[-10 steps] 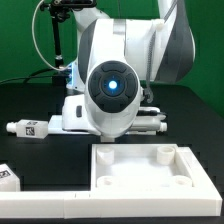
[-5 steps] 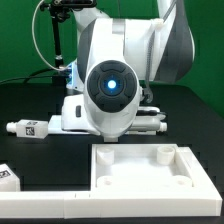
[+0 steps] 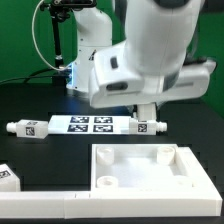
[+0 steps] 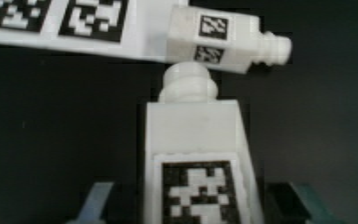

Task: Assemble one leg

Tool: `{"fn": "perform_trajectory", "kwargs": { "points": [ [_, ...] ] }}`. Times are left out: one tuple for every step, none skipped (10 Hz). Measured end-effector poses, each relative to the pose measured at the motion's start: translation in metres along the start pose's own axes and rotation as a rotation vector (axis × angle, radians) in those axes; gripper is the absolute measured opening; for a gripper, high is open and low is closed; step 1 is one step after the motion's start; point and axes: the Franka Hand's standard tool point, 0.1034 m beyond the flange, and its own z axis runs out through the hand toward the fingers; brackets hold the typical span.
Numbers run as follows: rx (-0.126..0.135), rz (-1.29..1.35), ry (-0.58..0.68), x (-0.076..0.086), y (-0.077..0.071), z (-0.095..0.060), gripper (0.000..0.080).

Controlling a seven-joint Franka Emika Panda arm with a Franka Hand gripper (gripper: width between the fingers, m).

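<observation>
My gripper (image 4: 197, 204) is closed on a leg and holds it. My fingers (image 4: 101, 202) stand on either side of the leg (image 4: 197, 150), pressed against its sides. The leg lies lengthwise between them, tag face up, just off one end of the marker board (image 3: 90, 124). Its round peg end points at the side of a second leg (image 3: 150, 126); whether the two touch I cannot tell. That second leg lies on the black table (image 3: 40, 160), in line with the marker board and close against the same end. A third leg (image 3: 28, 128) lies near the marker board's opposite end. The square panel (image 3: 138, 150) lies apart from the marker board, on the exterior camera's side.
</observation>
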Motion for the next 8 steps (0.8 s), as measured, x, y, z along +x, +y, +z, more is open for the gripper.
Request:
{"fn": "perform_trajectory", "kwargs": {
  "points": [
    [-0.005,0.012,0.082,0.004,0.006,0.011,0.0284],
    [-0.006,0.011,0.113,-0.001,0.006,0.011,0.0284],
    [-0.011,0.011,0.193,0.005,0.007,0.005,0.0284],
    [-0.013,0.011,0.243,0.006,0.007,-0.001,0.0284],
    [-0.015,0.005,0.318,0.012,0.004,-0.024,0.0284],
    [-0.021,-0.002,0.418,0.023,-0.002,-0.049,0.0284],
    [-0.025,-0.011,0.508,0.038,-0.014,-0.072,0.0284],
    [-0.035,-0.027,0.630,0.053,-0.018,-0.093,0.0284]
  ]
}}
